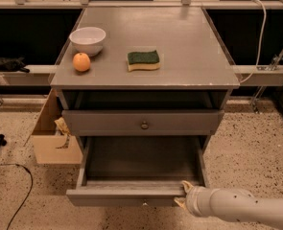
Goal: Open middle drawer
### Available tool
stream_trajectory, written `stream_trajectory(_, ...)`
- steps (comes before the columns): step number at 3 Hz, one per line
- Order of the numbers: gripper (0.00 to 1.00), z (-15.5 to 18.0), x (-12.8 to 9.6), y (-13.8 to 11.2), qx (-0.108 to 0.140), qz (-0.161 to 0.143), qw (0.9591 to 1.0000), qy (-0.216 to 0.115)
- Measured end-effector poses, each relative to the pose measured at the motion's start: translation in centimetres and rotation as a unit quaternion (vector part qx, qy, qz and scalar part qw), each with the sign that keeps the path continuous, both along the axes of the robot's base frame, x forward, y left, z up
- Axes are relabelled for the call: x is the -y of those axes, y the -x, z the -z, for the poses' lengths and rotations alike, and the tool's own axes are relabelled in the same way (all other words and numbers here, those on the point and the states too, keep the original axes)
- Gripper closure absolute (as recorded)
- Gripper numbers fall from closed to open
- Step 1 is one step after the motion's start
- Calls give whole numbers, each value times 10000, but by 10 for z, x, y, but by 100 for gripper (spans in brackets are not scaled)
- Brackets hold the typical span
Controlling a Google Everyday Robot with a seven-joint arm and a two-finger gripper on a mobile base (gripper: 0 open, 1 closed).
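Speckled floor is showing around a grey table (pixel 194 51) carrying a white bowl (pixel 88 39), an orange (pixel 81 62) and a sponge (pixel 143 60). Its middle drawer (pixel 107 122) is sitting pushed in, while the bottom drawer (pixel 122 195) is hanging pulled out. The hand (pixel 183 195) is resting at that drawer's front right corner, and I cannot tell its grip. A cardboard box (pixel 50 147) is standing at the left.

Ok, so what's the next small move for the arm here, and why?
Probably back the gripper away from the middle drawer and stop. The drawer already stands pulled well out, its bare floor showing, and the gripper sits at the right end of its front, so further pulling seems unneeded.
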State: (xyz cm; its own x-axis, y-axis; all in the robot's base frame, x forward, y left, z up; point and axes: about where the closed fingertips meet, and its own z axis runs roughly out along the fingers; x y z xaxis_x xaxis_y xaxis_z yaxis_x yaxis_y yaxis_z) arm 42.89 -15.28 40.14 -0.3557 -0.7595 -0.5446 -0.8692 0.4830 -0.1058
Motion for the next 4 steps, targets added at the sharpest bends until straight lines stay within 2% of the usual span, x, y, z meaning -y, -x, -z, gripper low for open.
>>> stream_trajectory(2,100,-2,0,-1,0,0,10000,0)
stream_trajectory(3,100,2,3,7,-44,-1,10000,3)
stream_trajectory(4,100,-2,4,2,-44,-1,10000,3)
